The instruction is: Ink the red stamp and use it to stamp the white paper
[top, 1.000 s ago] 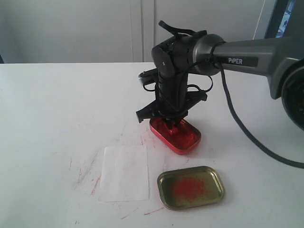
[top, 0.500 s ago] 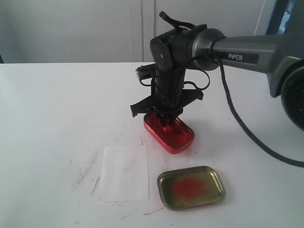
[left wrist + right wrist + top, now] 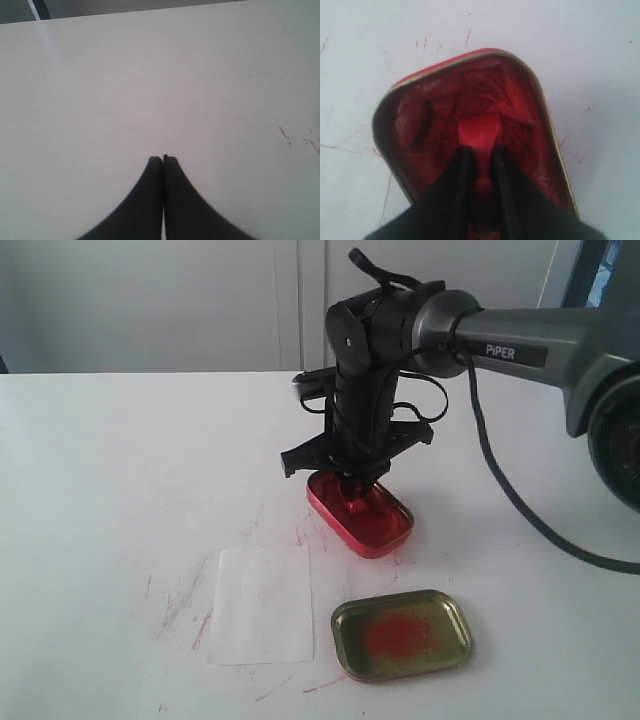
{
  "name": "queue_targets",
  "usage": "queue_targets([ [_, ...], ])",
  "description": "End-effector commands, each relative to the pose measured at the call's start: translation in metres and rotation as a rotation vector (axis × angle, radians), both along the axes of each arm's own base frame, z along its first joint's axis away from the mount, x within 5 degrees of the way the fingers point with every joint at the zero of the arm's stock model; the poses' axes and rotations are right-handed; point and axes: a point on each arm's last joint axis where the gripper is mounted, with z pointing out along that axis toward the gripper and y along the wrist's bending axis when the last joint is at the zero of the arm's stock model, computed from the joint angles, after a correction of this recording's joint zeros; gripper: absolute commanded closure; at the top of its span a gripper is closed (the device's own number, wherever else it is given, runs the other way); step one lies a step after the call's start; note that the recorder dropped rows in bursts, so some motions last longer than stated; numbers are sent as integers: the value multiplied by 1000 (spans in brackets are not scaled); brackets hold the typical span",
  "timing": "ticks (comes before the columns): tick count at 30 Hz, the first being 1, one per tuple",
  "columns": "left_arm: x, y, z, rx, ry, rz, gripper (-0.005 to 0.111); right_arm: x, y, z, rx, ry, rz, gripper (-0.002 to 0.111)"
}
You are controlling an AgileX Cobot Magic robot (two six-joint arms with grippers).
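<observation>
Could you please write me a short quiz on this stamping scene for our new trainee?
1. Fill in: in the exterior view, the white paper lies to the ____ of the gold lid.
2. The right gripper presses the red stamp down into: A) the gold lid, B) the red ink tin, C) the white paper.
3. True or false: the left gripper is shut over the table, holding nothing.
Key: 1 left; 2 B; 3 true.
</observation>
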Motion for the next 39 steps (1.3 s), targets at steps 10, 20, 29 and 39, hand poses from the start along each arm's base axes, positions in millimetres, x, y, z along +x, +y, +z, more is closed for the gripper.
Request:
queue_targets([
  [10, 0, -1, -1, -7, -2, -6, 107, 0, -1, 0, -39, -3, -15, 108],
  [20, 0, -1, -1, -7, -2, -6, 107, 7, -8, -4, -14, -5, -81, 108],
  [29, 0, -1, -1, -7, -2, -6, 107, 2, -2, -4, -18, 24, 51, 108],
  [39, 0, -1, -1, -7, -2, -6, 107, 1, -7, 0, -20, 30, -64, 108],
])
